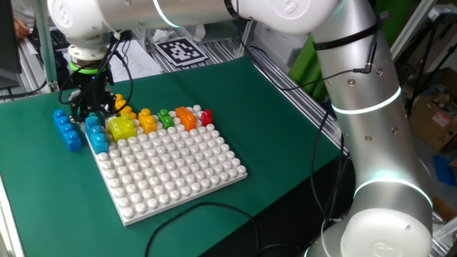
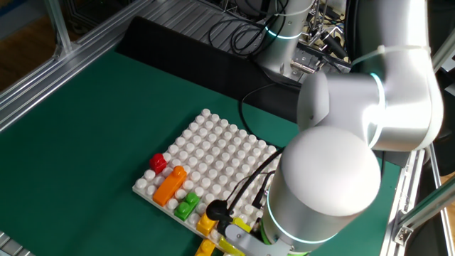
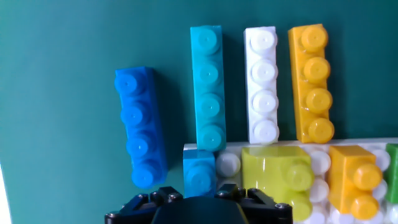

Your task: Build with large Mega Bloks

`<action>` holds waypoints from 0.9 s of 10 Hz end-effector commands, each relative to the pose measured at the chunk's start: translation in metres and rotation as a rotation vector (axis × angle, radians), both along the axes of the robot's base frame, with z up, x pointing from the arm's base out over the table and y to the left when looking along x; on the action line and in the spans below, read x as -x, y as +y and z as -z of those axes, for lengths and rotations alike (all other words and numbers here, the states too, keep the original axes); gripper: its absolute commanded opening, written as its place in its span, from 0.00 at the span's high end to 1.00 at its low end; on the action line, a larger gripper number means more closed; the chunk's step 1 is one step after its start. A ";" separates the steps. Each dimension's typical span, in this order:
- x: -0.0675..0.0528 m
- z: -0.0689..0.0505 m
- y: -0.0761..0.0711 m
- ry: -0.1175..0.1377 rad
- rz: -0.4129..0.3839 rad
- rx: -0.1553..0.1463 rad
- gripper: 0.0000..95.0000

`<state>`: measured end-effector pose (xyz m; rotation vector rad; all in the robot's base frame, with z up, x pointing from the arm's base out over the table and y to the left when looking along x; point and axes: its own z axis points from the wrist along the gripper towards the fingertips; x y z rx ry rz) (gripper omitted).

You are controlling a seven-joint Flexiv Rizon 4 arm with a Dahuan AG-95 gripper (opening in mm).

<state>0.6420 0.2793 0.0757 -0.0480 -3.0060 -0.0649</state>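
Off the far edge of the white baseplate (image 3: 231, 164) four long Mega Bloks lie side by side on the green mat: blue (image 3: 140, 127), teal (image 3: 208, 87), white (image 3: 261, 84) and orange-yellow (image 3: 310, 84). On the plate's edge row stand a small teal brick (image 3: 199, 171), a yellow-green brick (image 3: 277, 174), an orange one (image 3: 351, 180), then green (image 1: 166, 118), orange (image 1: 186, 116) and red (image 1: 207, 116). My gripper (image 1: 89, 114) hangs just over the small teal brick at the plate's corner. Its knuckles stand spread apart in the hand view, with nothing between them; the fingertips are hidden.
The baseplate (image 1: 178, 171) fills the middle of the green mat. A printed marker card (image 1: 180, 50) lies at the mat's far edge. Black cables (image 2: 245, 107) run past the plate. Aluminium frame rails (image 2: 64, 43) border the mat.
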 end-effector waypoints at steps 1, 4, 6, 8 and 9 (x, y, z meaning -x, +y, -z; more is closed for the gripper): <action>0.001 0.001 0.000 -0.002 -0.003 0.001 1.00; 0.002 0.003 0.000 -0.004 -0.006 0.005 1.00; 0.002 0.004 0.000 -0.006 -0.008 0.010 1.00; 0.001 0.008 0.001 -0.010 -0.008 0.012 1.00; 0.000 0.011 0.001 -0.010 -0.010 0.016 1.00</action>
